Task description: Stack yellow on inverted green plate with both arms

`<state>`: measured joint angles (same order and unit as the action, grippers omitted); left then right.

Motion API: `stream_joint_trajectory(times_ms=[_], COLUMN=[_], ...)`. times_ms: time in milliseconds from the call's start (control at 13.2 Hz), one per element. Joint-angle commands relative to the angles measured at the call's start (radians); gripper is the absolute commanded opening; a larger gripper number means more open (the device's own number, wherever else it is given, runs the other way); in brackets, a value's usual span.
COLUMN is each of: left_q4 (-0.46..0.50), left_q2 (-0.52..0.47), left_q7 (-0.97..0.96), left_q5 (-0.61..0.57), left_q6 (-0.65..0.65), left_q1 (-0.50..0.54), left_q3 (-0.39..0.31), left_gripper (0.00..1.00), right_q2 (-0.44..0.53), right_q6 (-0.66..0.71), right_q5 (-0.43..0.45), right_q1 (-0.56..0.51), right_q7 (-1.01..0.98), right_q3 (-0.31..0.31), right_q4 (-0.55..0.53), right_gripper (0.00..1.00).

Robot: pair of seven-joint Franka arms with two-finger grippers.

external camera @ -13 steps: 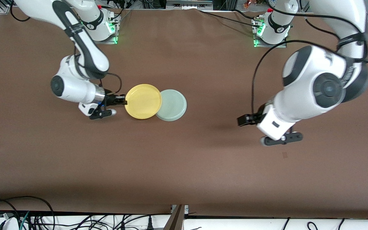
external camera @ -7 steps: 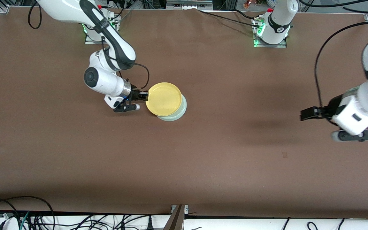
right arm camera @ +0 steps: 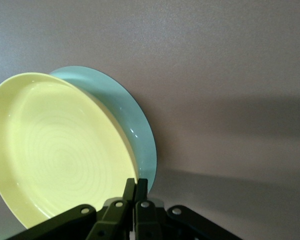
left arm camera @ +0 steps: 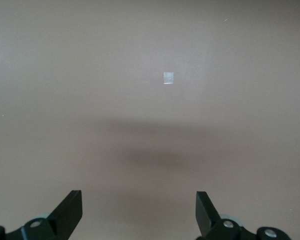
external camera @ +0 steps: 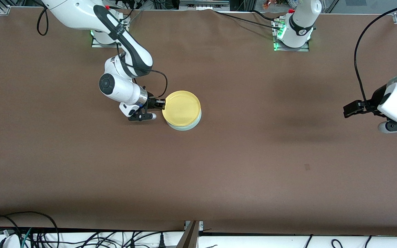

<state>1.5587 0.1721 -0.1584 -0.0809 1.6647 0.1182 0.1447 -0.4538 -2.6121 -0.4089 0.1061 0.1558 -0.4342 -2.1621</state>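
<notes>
You had the right pincer (external camera: pixel 159 103) clamped on the rim of the yellow plate (external camera: pixel 182 107), carrying it right side up over the green plate (external camera: pixel 188 126), which lay upside down on the tabletop (external camera: pixel 240 165) near the right arm's end and closer to the edge where the bases stand. In the right wrist view the yellow plate (right arm camera: pixel 55 150) covered most of the green plate (right arm camera: pixel 135 125), with only a crescent of green showing. To finish well, you likely needed to centre yellow over green until that crescent evened out, lower it level, and part the pincer only once the plate sat flat. Your left pincer (left arm camera: pixel 138 212) hung wide and empty over bare tabletop near the left arm's end, moving away from the plates.
</notes>
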Motion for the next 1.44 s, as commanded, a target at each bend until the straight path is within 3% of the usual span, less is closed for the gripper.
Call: stream_joint_trajectory(times_ms=[0, 227, 906, 1057, 1360], left_q4=[0.083, 0.07, -0.02, -0.022, -0.022], left_q2=[-0.068, -0.071, -0.056, -0.051, -0.046], left_q7=[0.013, 0.016, 0.0, -0.001, 0.0], left_q5=[-0.02, 0.025, 0.03, 0.03, 0.03], left_q6=[0.026, 0.026, 0.027, 0.027, 0.027], left_q1=[0.023, 0.093, 0.1, 0.097, 0.097], left_q3=[0.007, 0.012, 0.007, 0.01, 0.012], left_gripper=[1.0, 1.0, 1.0, 1.0, 1.0], right_q2=[-0.008, -0.015, -0.042, -0.039, 0.032], right_q6=[-0.013, -0.026, -0.068, -0.066, -0.028], right_q5=[-0.018, -0.018, -0.018, -0.013, -0.008], right_q1=[0.01, 0.012, 0.026, 0.026, 0.021], right_q7=[0.008, 0.008, 0.008, 0.019, 0.018], right_q3=[0.002, 0.002, 0.002, 0.003, 0.02], right_q4=[0.01, 0.01, 0.01, 0.024, 0.035], right_gripper=[0.0, 0.0, 0.0, 0.99, 1.0])
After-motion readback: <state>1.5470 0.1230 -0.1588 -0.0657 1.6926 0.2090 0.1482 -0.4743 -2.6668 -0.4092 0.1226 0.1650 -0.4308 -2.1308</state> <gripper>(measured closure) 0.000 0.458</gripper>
